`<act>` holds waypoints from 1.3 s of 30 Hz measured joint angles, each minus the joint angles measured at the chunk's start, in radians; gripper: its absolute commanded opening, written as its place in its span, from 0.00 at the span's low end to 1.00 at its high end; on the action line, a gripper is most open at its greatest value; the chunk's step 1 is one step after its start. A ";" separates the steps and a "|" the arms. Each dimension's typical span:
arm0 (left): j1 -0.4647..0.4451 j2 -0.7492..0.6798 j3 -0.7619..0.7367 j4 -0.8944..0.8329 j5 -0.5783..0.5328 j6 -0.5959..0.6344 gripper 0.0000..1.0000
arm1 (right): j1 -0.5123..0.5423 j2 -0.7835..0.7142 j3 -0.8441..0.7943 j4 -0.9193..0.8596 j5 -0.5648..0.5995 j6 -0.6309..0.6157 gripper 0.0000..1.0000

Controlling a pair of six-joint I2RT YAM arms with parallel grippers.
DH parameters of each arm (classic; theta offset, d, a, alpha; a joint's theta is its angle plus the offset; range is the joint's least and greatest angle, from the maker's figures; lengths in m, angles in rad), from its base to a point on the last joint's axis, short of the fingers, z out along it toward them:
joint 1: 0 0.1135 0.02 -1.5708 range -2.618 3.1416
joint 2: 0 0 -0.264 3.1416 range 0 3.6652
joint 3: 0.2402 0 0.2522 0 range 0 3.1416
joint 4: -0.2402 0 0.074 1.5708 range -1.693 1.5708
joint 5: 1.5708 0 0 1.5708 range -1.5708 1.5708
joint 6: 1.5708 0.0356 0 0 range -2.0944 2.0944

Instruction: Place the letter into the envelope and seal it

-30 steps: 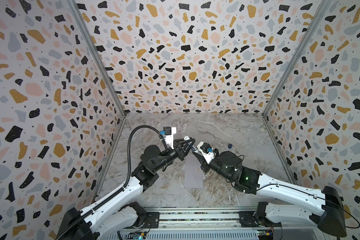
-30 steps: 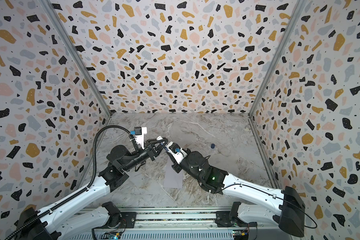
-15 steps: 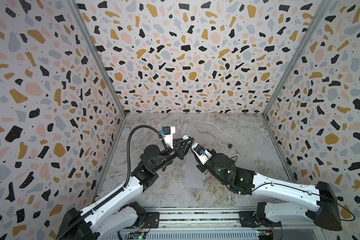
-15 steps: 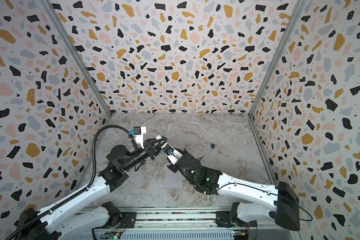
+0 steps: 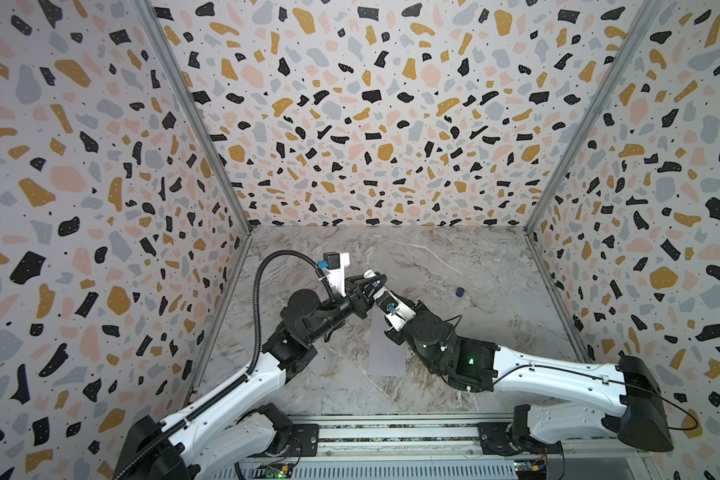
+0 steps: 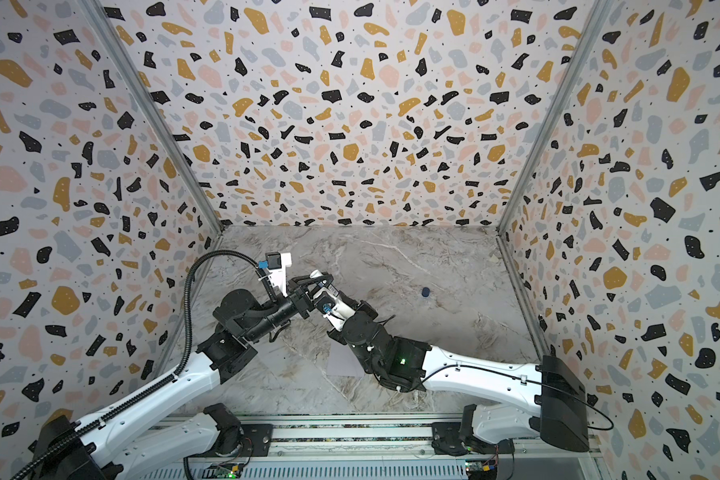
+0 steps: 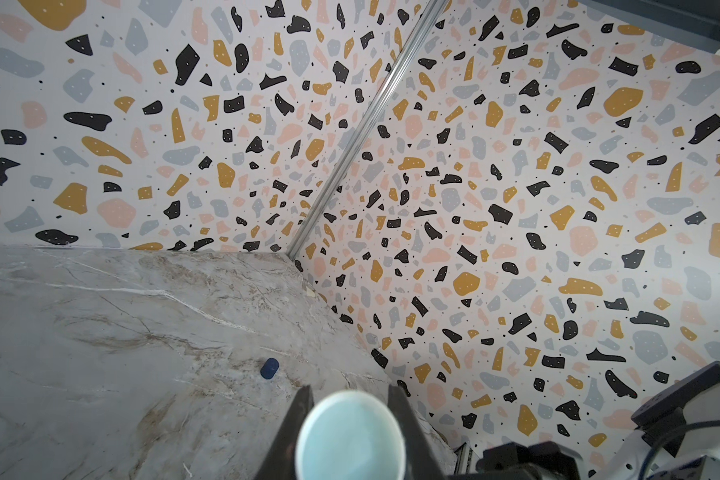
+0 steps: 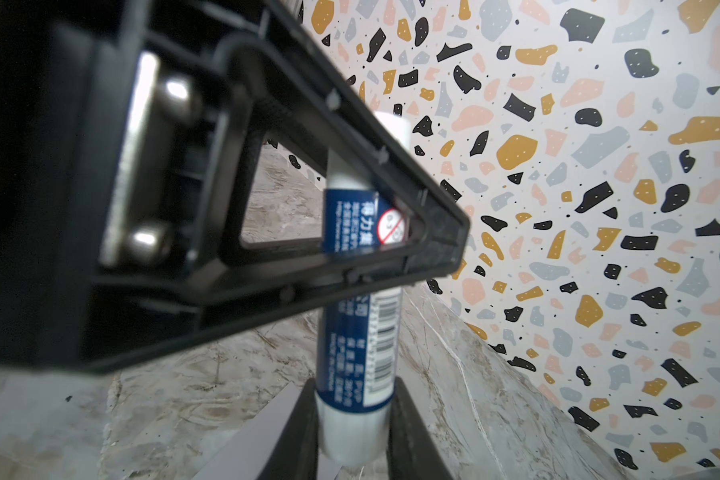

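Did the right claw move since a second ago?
Yes. In a top view the right claw, holding the glue stick, has slid left, away from the blue cap, which stayed put.

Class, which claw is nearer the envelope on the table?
Right. The right claw grips the glue stick high above the envelope; the left claw grips its other end, farther off.

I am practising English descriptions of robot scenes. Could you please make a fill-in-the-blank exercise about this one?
1. ___ the left end effector and the right end effector grip the glue stick.
2. The small loose cap is dark ___.
3. The envelope lies flat ___ the tabletop.
Missing words: Both; blue; on.
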 measured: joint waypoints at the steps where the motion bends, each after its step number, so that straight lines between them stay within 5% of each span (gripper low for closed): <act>1: 0.000 0.000 0.000 0.000 -0.004 0.000 0.00 | 0.004 0.008 0.005 0.000 0.016 -0.006 0.00; 23: 0.010 0.002 -0.001 -0.019 -0.029 0.002 0.00 | 0.065 0.156 0.076 0.061 0.306 -0.061 0.00; 39: 0.017 0.002 -0.001 -0.007 -0.034 0.003 0.00 | 0.072 0.196 0.098 0.104 0.364 -0.055 0.02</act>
